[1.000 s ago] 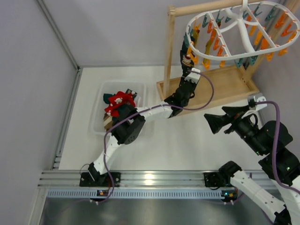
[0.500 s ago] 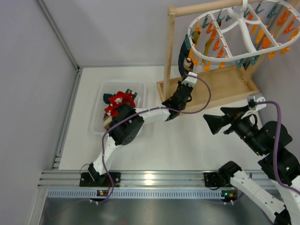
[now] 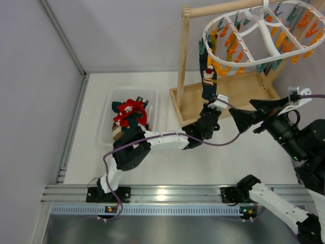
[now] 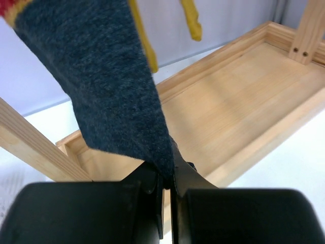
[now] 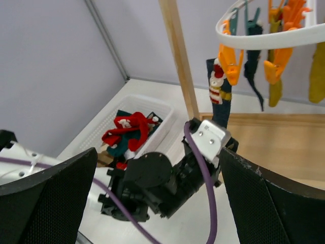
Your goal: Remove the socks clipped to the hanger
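Left pincer is squeezed shut on the bottom tip of the dark teal sock. From above, the sock hangs down from the rim of the white hanger, over the wooden tray, and it looks pulled straight. More socks lie in the clear bin, with a red one on top. Right pincer waits wide open just beside, with nothing in it. From the left wrist, both fingers pinch only the very end of the fuzzy cloth. From the right wrist, the sock's top goes up among the clips on the ring (I cannot tell which clip bites it). I think the sock is light, soft and stretchy. A hold higher up, on more cloth, would slip less when it is tugged down.
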Motion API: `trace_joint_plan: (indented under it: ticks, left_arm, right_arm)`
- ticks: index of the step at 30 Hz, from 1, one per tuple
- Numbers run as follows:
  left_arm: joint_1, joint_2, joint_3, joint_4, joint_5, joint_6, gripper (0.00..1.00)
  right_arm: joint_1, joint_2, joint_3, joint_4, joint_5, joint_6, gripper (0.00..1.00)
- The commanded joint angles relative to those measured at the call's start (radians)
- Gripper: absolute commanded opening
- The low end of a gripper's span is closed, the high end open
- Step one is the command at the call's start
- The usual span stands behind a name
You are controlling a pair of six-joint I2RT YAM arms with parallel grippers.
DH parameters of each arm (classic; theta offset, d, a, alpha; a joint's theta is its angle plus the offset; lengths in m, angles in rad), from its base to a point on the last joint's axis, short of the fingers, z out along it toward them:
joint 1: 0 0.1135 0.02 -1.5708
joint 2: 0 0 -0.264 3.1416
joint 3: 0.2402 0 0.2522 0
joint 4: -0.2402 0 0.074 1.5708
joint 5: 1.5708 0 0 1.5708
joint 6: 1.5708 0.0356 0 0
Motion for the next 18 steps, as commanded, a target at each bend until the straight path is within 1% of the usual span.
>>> trace_joint_plan:
  ticks: [1,3,7,9,15,18]
  left_arm:
    - [-0.072,-0.016,0.085,0.016,-0.094,0.114,0.0]
    - [-0.114,0.024,0.126,0.013,-0.114,0.165,0.0]
    - [-0.155,0.093,0.258,-0.033,-0.129,0.205,0.0]
    - [-0.177,0.138,0.304,-0.041,-0.129,0.234,0.0]
    - [-0.209,0.273,0.546,-0.081,-0.122,0.327,0.0]
    - [-0.221,0.328,0.629,-0.084,-0.113,0.373,0.0]
  right_arm:
    - [0.015,0.057,0.113,-0.104,0.128,-0.044,0.99]
    - [0.016,0.08,0.159,-0.132,0.166,-0.051,1.0]
    - [0.016,0.143,0.209,-0.17,0.215,-0.074,0.99]
    - [0.015,0.166,0.235,-0.187,0.228,-0.085,1.0]
    - [0.016,0.276,0.309,-0.212,0.231,-0.099,0.99]
    - [0.015,0.359,0.35,-0.232,0.239,-0.111,0.99]
